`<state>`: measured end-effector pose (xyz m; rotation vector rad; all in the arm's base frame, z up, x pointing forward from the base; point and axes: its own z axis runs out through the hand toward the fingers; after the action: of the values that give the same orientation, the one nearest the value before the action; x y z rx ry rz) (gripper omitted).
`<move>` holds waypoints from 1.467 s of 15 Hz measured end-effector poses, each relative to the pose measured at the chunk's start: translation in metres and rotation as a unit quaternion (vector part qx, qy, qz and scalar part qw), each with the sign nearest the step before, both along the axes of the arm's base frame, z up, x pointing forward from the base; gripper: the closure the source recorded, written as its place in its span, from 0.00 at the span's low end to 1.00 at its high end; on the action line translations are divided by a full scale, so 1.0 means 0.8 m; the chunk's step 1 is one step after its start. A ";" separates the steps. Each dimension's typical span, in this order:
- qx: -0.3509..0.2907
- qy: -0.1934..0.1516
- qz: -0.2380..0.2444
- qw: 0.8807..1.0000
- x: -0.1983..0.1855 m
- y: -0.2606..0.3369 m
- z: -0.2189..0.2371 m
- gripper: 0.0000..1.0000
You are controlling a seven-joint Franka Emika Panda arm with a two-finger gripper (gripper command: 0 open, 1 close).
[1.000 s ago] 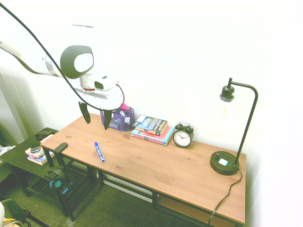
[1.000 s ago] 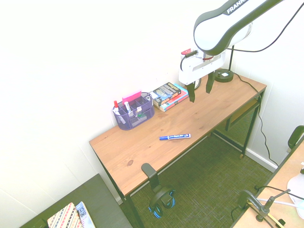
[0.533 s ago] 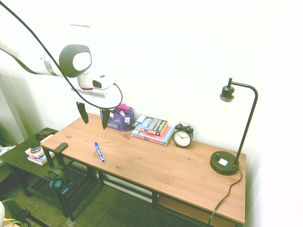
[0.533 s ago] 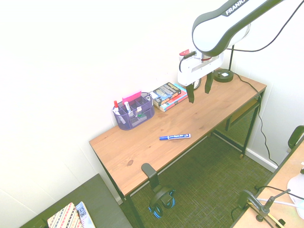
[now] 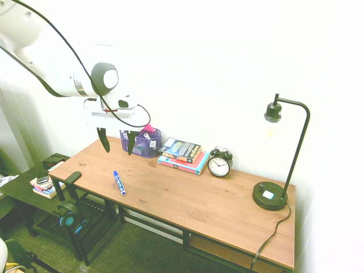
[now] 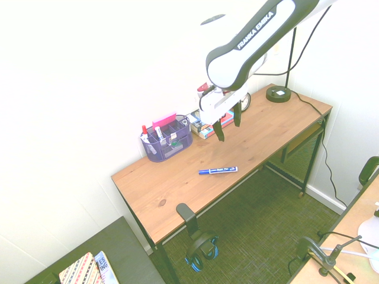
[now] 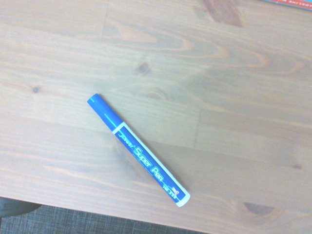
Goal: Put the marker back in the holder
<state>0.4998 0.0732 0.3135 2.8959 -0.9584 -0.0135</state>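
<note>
We see the marker [image 5: 119, 182] lying flat on the desk [image 5: 193, 199], apart from the holder [image 5: 143, 143]. Our claw [image 5: 117, 145] hangs above, fingers spread, gripping nothing.

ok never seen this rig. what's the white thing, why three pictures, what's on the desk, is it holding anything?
The white thing is a robot arm, and at its end is a two-finger gripper that points down over the wooden desk. It is open and holds nothing.

Two pictures come from cameras in the room, facing the arm from different angles. The third comes from a camera on the wrist that looks straight down, so it shows only a close patch of desk with the marker.

The blue marker lies flat near the desk's front edge, apart from everything else. At the back by the wall stand the purple mesh holder with pens in it, a stack of books, a black alarm clock and a black desk lamp.

The job is to put the marker in the holder, and that is not yet begun.
</note>
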 end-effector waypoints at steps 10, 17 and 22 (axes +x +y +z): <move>-0.053 0.031 0.039 0.997 0.033 0.039 -0.126 0.00; -0.073 0.063 0.058 0.994 0.057 0.067 -0.170 1.00; -0.069 0.087 0.067 0.992 0.064 0.070 -0.192 1.00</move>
<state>0.5507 0.1292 0.1600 2.7706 -0.7063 -0.1800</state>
